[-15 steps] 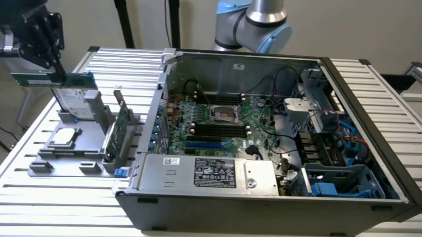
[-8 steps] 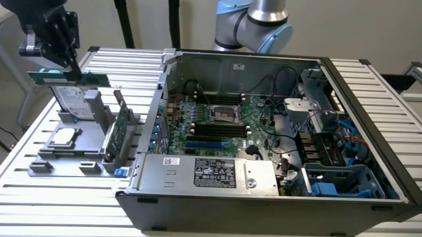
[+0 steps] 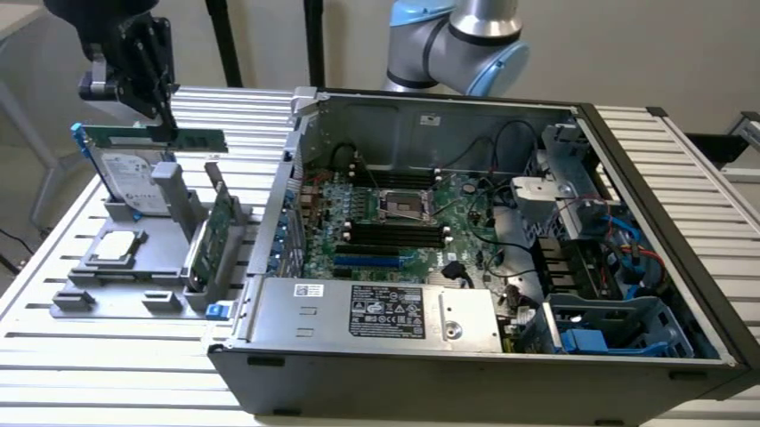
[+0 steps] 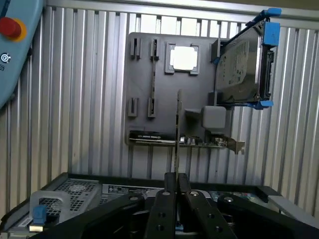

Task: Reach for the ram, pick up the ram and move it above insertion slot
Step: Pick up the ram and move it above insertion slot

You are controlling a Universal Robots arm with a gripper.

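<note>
1. Exterior view — gripper [image 3: 164, 111]: black, high at the exterior view's left, above the grey fixture tray [image 3: 113, 289]. Its fingers are closed on the ram [image 3: 178, 138] near its middle.
2. Exterior view — ram: narrow green stick, held level and lifted clear of the tray, in front of the hard drive [image 3: 128, 178] with blue rails. It is well apart from the open computer case [image 3: 475, 231] and not yet over the dark memory slots [image 3: 392, 233] on the motherboard.
3. Exterior view — other stock: the taller expansion card [image 3: 212, 240] stands on edge in the tray; a small square chip [image 3: 117, 247] lies flat near it.
4. Wrist view — gripper [image 4: 175, 180]: the two black fingers [image 4: 164, 199] meet on the ram [image 4: 178, 124], seen edge-on as a thin line running away from the camera.
5. Wrist view — background: fixture tray [image 4: 142, 74], hard drive [image 4: 241, 67], expansion card [image 4: 199, 142], ribbed table [image 4: 75, 99].
6. Handling, judged: light, thin and stiff, but fragile. Best held by the bare board edges, clear of chips and contacts; an end grip leaves it prone to tilting.
</note>
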